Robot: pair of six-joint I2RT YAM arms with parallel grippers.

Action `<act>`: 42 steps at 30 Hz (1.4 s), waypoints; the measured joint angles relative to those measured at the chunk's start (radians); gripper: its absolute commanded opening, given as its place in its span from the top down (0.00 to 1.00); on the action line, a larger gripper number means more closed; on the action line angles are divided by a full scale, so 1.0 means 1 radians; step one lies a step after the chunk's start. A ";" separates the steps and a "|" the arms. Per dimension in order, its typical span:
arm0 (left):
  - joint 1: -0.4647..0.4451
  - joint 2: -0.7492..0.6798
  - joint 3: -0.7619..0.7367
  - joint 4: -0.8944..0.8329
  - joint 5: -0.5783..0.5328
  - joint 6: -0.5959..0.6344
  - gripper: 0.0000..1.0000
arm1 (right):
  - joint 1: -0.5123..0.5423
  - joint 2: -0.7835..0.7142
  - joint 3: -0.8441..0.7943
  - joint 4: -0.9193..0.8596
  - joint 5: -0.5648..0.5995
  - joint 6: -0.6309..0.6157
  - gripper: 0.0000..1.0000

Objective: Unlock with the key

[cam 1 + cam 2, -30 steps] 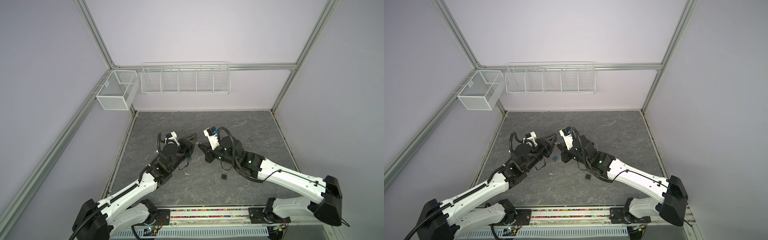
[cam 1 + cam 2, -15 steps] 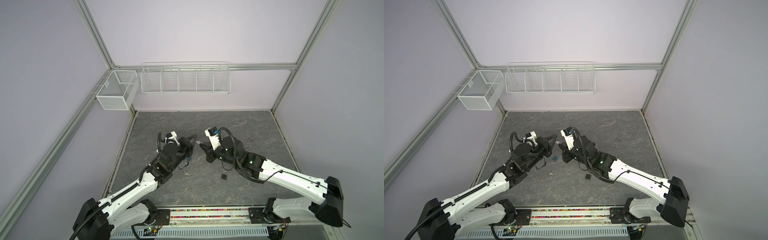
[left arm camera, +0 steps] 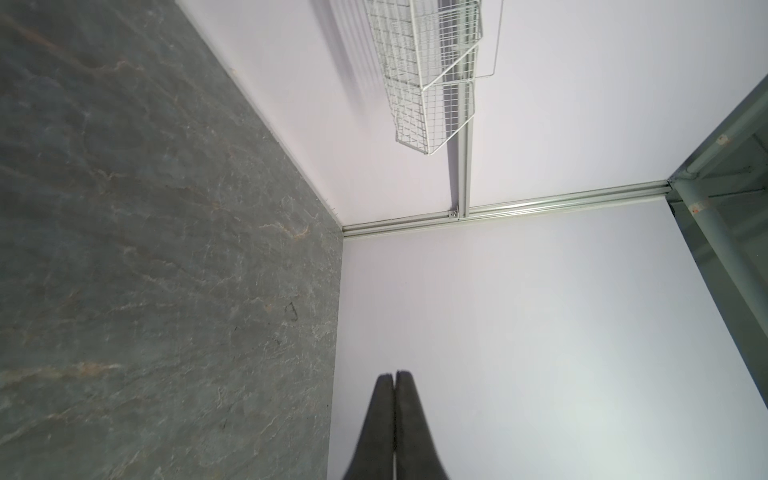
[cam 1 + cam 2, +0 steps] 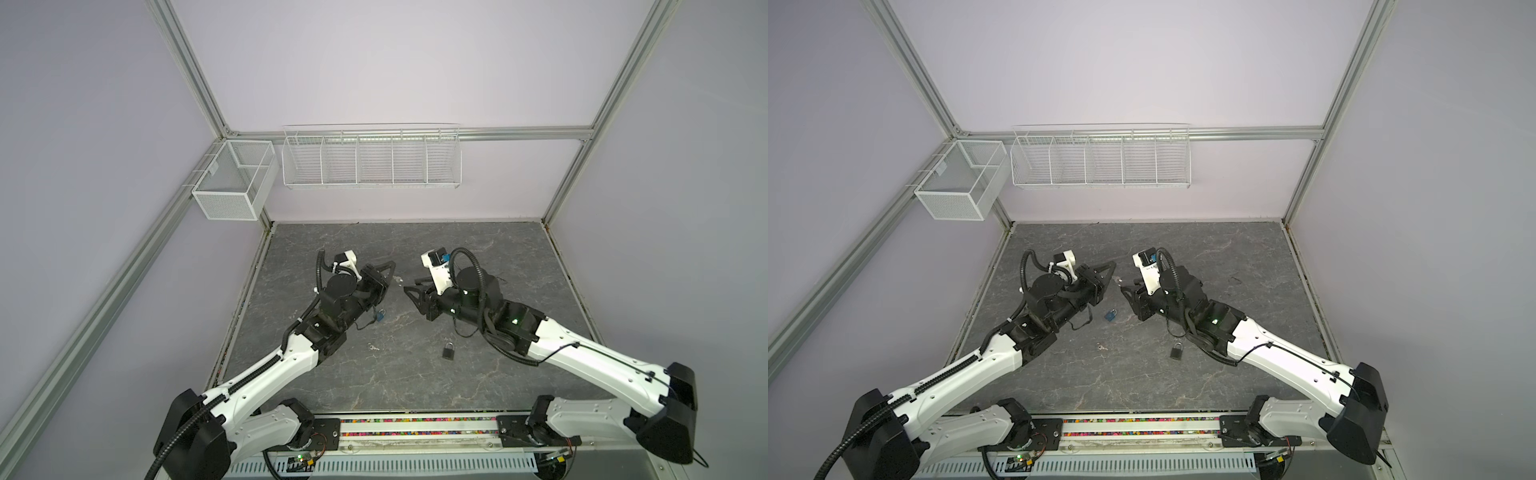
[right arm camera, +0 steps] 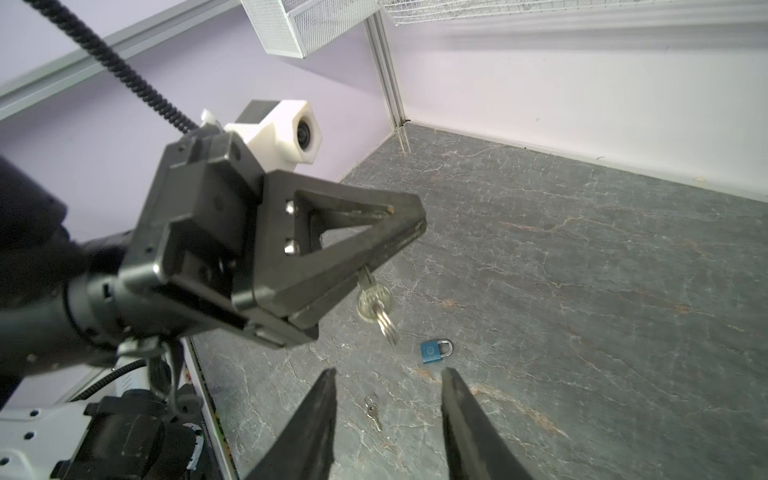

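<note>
A silver key (image 5: 373,298) on a split ring hangs pinched between the pressed-together fingers of the left gripper (image 5: 417,222), raised above the grey stone-patterned table (image 5: 582,270). The right gripper (image 5: 388,372) faces it close by, its jaws spread and holding nothing. On the table below lie a blue padlock (image 5: 434,352), a second small key (image 5: 373,411) and, in a top view, a dark padlock (image 4: 448,351) near the right arm.
</note>
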 measured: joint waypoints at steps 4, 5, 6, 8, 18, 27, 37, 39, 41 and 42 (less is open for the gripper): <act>0.031 0.050 0.077 0.010 0.114 0.151 1.00 | -0.110 -0.058 -0.003 -0.015 -0.159 0.061 0.46; 0.032 0.061 0.092 0.013 0.145 0.195 1.00 | -0.140 -0.067 -0.005 -0.014 -0.206 0.084 0.46; 0.032 0.074 0.103 0.020 0.181 0.239 1.00 | -0.176 -0.076 -0.010 -0.007 -0.263 0.112 0.45; 0.032 0.097 0.121 0.039 0.243 0.316 1.00 | -0.237 -0.087 -0.029 0.016 -0.362 0.174 0.46; 0.032 0.146 0.135 0.159 0.429 0.533 1.00 | -0.305 -0.073 -0.069 0.174 -0.637 0.374 0.54; 0.032 0.152 0.135 0.271 0.511 0.562 1.00 | -0.309 0.004 -0.081 0.297 -0.704 0.445 0.61; 0.032 0.154 0.135 0.280 0.528 0.577 1.00 | -0.309 0.028 -0.097 0.397 -0.727 0.481 0.70; 0.032 0.154 0.135 0.280 0.528 0.579 1.00 | -0.309 0.038 -0.098 0.415 -0.732 0.488 0.70; 0.032 0.154 0.136 0.280 0.528 0.580 1.00 | -0.309 0.048 -0.102 0.435 -0.735 0.499 0.70; 0.032 0.154 0.136 0.280 0.528 0.580 1.00 | -0.309 0.052 -0.106 0.445 -0.737 0.503 0.71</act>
